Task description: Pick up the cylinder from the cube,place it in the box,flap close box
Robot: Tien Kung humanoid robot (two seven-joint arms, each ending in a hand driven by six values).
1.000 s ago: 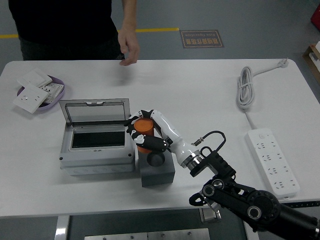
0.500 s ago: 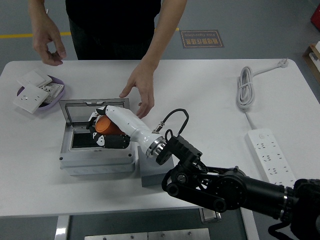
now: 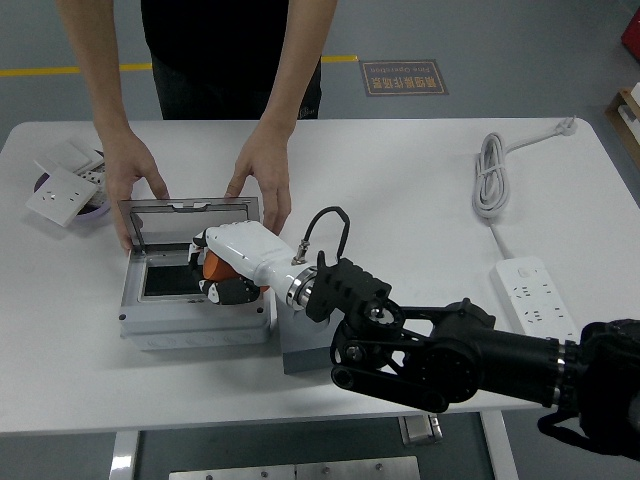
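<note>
The right hand has its fingers curled round an orange cylinder, mostly hidden in its grip, so its axis cannot be told. Beneath the hand lies the open grey box.

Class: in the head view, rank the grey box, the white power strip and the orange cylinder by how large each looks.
1. Grey box, largest.
2. White power strip.
3. Orange cylinder, smallest, though the right hand hides most of it.
</note>
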